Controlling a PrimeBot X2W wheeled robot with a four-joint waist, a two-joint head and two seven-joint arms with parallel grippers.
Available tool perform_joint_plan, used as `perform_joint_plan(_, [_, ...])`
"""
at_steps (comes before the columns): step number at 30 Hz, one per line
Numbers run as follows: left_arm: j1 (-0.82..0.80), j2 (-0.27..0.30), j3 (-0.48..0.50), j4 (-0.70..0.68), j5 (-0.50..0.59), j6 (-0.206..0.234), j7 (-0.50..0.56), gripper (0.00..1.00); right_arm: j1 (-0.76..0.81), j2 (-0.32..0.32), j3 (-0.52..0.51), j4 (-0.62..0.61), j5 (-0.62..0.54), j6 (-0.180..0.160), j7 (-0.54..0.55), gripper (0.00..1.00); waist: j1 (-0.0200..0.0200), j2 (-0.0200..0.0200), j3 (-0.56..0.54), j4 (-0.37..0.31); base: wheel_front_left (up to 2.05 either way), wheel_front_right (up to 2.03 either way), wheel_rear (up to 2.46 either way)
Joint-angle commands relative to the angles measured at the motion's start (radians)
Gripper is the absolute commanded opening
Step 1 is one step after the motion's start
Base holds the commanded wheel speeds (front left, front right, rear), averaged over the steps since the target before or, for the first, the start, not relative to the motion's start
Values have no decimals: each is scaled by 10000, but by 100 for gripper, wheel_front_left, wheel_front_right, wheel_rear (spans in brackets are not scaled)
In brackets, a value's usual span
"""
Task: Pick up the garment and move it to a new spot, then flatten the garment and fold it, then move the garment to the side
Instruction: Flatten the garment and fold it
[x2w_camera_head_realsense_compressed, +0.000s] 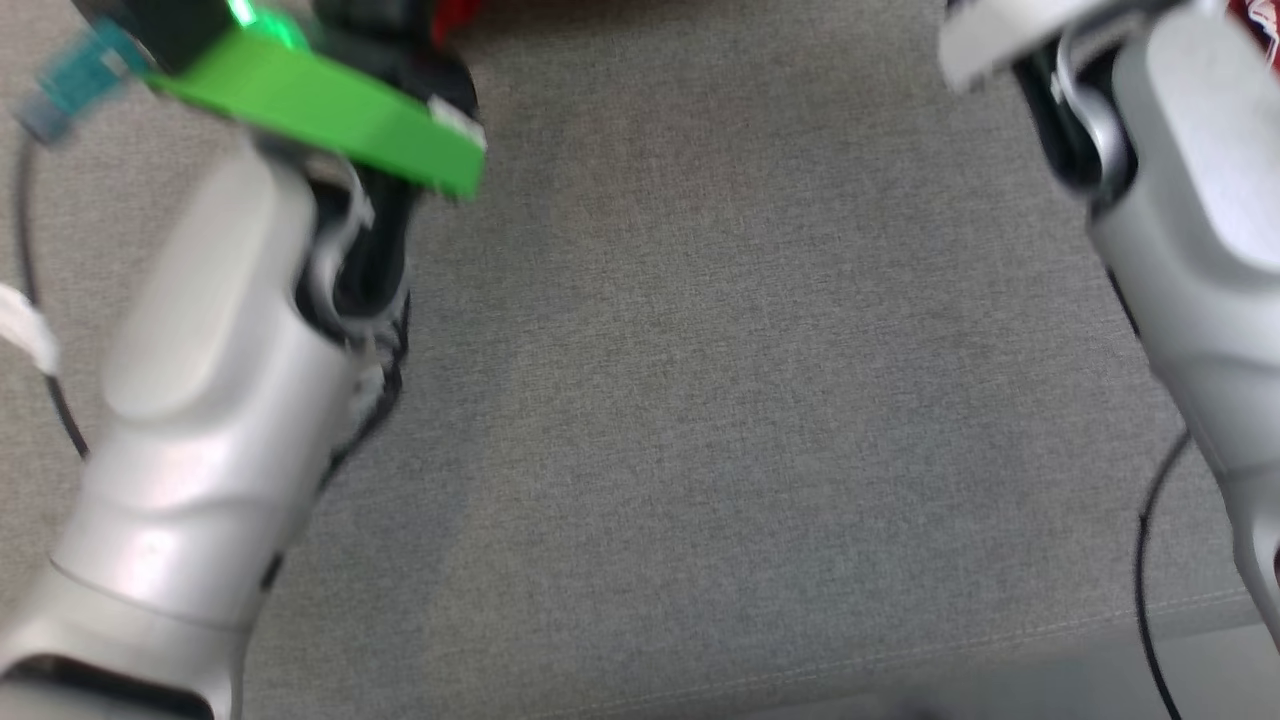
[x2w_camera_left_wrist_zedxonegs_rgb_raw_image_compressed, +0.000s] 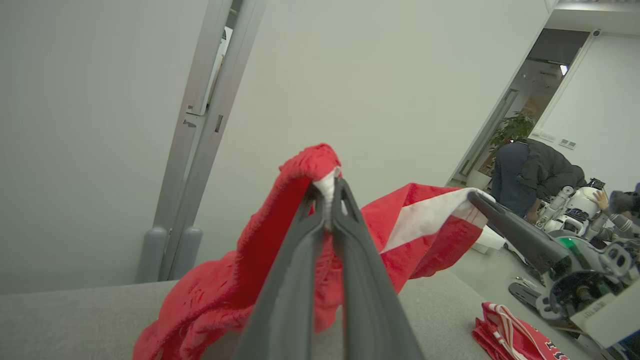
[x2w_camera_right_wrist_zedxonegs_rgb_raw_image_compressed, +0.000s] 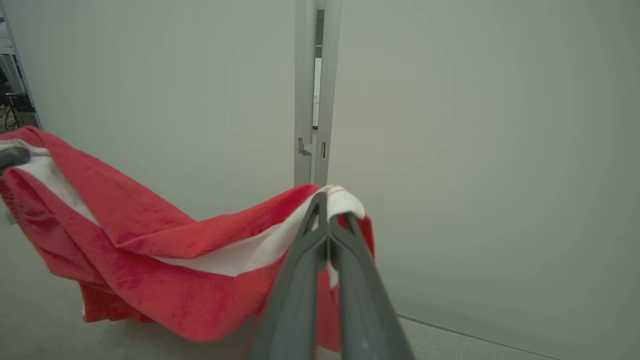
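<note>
The garment (x2w_camera_left_wrist_zedxonegs_rgb_raw_image_compressed: 220, 295) is red terry cloth with a white band, and it hangs stretched between both grippers above the grey surface. In the left wrist view my left gripper (x2w_camera_left_wrist_zedxonegs_rgb_raw_image_compressed: 330, 187) is shut on one raised corner, and the right gripper's finger (x2w_camera_left_wrist_zedxonegs_rgb_raw_image_compressed: 505, 225) holds the far end of the white band. In the right wrist view my right gripper (x2w_camera_right_wrist_zedxonegs_rgb_raw_image_compressed: 327, 207) is shut on the other corner of the garment (x2w_camera_right_wrist_zedxonegs_rgb_raw_image_compressed: 140, 220), which sags to the left. In the head view a red sliver of the garment (x2w_camera_head_realsense_compressed: 455, 15) shows at the top edge between my left forearm (x2w_camera_head_realsense_compressed: 200, 380) and right forearm (x2w_camera_head_realsense_compressed: 1190, 200).
A grey fabric surface (x2w_camera_head_realsense_compressed: 720, 400) spreads below the arms. A second red folded garment (x2w_camera_left_wrist_zedxonegs_rgb_raw_image_compressed: 510, 335) lies on it at the right. Pale wall panels and a door frame (x2w_camera_right_wrist_zedxonegs_rgb_raw_image_compressed: 310, 100) stand close behind. A person (x2w_camera_left_wrist_zedxonegs_rgb_raw_image_compressed: 535, 172) bends over another robot (x2w_camera_left_wrist_zedxonegs_rgb_raw_image_compressed: 575, 205) farther off.
</note>
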Motion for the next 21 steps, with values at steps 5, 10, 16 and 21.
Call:
perform_joint_plan(5, [1998, 634, -1176, 46, -632, -25, 2, 0, 2404, -1175, 910, -1113, 1487, 2, 1198, 0, -1, 0, -820, 325, 0, 0, 0])
perform_joint_plan(10, [3561, 1354, -2250, 45, -855, -23, 3, 0, 4455, -2586, 1655, -2960, 2379, -4, 2808, 0, -1, 0, -1595, 435, 0, 0, 0])
perform_joint_plan(16, [5218, 1974, -2917, -13, -1028, -25, 118, 0, 6786, -3444, 1140, -4571, 3409, -3, 4840, 0, -1, 0, -2462, 489, 0, 0, 0])
perform_joint_plan(21, [6423, 2500, -3298, -504, -1456, -9, 503, 0, 9142, -3502, 139, -5650, 4150, 0, 6705, 0, -1, 0, -2992, 514, 0, 0, 0])
